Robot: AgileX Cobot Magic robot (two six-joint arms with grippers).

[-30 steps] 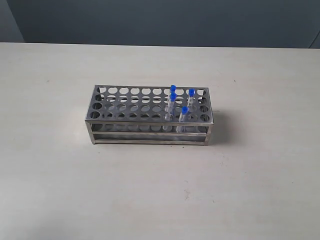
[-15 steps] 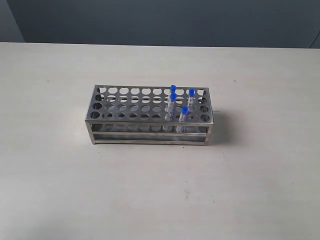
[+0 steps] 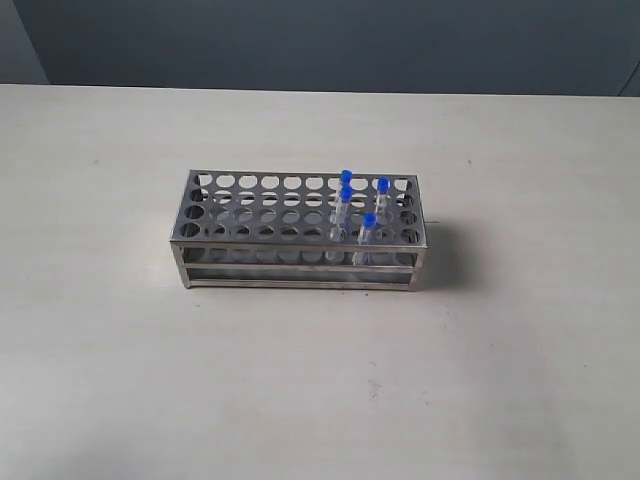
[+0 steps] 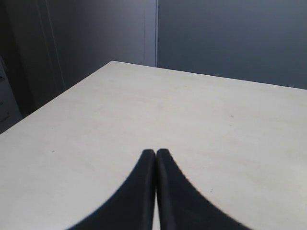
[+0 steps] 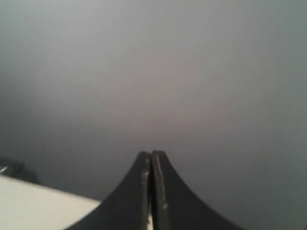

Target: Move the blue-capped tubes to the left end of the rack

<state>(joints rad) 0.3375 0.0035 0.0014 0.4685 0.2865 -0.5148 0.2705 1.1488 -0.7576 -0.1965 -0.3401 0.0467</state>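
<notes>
The silvery metal rack (image 3: 250, 210) stands in the middle of the table in the exterior view. Several clear blue-capped tubes (image 3: 345, 195) stand upright in holes near its right end, one of them (image 3: 368, 222) in the front row and one (image 3: 382, 186) further back. Neither arm shows in the exterior view. My left gripper (image 4: 156, 152) is shut with nothing in it, above bare table; the rack is out of its view. My right gripper (image 5: 151, 154) is shut and empty too, facing a grey wall.
The pale table (image 3: 120, 350) spreads wide around the rack on all sides. A dark blue-grey wall (image 3: 320, 40) runs behind its far edge. The left wrist view shows a table corner (image 4: 112, 62) and dark wall panels beyond it.
</notes>
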